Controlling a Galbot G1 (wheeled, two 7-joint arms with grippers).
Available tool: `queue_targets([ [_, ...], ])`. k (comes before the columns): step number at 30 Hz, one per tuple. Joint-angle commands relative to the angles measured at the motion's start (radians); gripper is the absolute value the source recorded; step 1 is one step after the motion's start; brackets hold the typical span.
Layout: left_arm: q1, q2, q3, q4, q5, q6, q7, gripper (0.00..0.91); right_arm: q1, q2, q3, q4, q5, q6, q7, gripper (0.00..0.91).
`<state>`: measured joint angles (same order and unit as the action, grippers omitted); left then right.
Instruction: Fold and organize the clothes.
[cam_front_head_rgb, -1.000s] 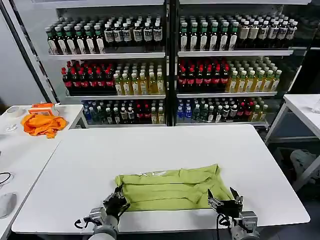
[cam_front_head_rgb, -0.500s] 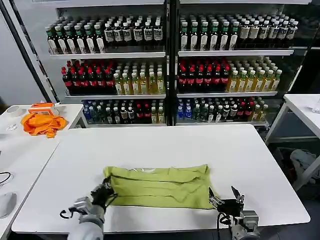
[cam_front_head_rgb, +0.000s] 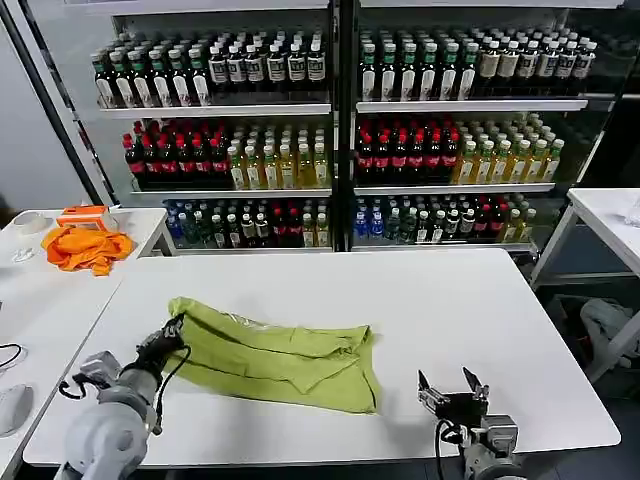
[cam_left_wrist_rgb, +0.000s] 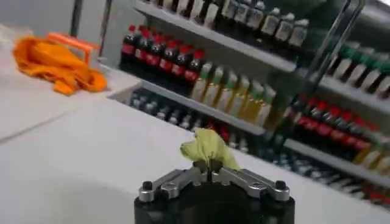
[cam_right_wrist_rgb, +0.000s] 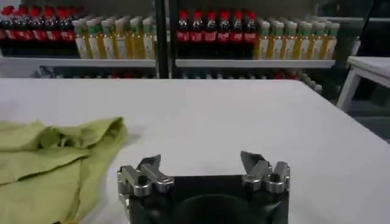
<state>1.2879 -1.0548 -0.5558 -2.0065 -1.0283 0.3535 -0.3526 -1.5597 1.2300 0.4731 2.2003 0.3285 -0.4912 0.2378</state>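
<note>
1. T-shirt (cam_front_head_rgb: 275, 355): light yellow-green, lying bunched and roughly folded on the white table (cam_front_head_rgb: 400, 300), left of centre and toward the near edge. One corner is drawn out and lifted toward the left; the opposite end lies flat and rumpled near the table's middle.
2. Left gripper (cam_front_head_rgb: 168, 338): at the shirt's left corner, raised above the table's near-left area. Its fingers are clamped together on the fabric; in the left wrist view a small tuft of shirt (cam_left_wrist_rgb: 209, 148) stands up from between the closed tips of the left gripper (cam_left_wrist_rgb: 209, 172).
3. Right gripper (cam_front_head_rgb: 449, 388): near the table's front edge on the right side, apart from the shirt. Its two fingers are spread with nothing between them. In the right wrist view the right gripper (cam_right_wrist_rgb: 204, 165) hangs over bare tabletop (cam_right_wrist_rgb: 244, 115), with the shirt's crumpled end (cam_right_wrist_rgb: 55, 164) off to one side, not touching the fingers.
4. Side table (cam_front_head_rgb: 40, 300): white, just beside the main table on the left. An orange cloth (cam_front_head_rgb: 85, 248) lies heaped at its far end, well apart from the shirt; the same cloth (cam_left_wrist_rgb: 58, 61) appears in the left wrist view.
5. Shelves (cam_front_head_rgb: 340, 130): behind the tables, rows of bottled drinks, dark on top, red and yellow in the middle, smaller bottles below.
6. Second table (cam_front_head_rgb: 610, 215): white, at the right edge of the room, beside the shelves.
</note>
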Motion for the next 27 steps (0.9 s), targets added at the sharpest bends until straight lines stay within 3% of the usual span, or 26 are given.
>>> queue_targets([
  [1,-0.015,0.010,0.082,-0.201,-0.402,0.056,0.004,0.020,0.002,-0.020,0.022,0.010,0.008,0.000,-0.002,0.907],
  [7,-0.059,-0.095,0.239,-0.206,-0.348,0.052,-0.011,0.020,0.009,-0.025,0.038,0.007,0.013,0.004,-0.004,0.907],
  [17,-0.107,-0.242,0.421,-0.056,-0.159,0.025,-0.050,0.020,0.027,-0.032,0.038,-0.005,0.016,0.009,-0.006,0.907],
  [27,-0.186,-0.283,0.491,0.124,-0.009,0.000,-0.069,0.020,0.050,-0.037,0.021,-0.019,0.019,0.010,-0.005,0.907],
])
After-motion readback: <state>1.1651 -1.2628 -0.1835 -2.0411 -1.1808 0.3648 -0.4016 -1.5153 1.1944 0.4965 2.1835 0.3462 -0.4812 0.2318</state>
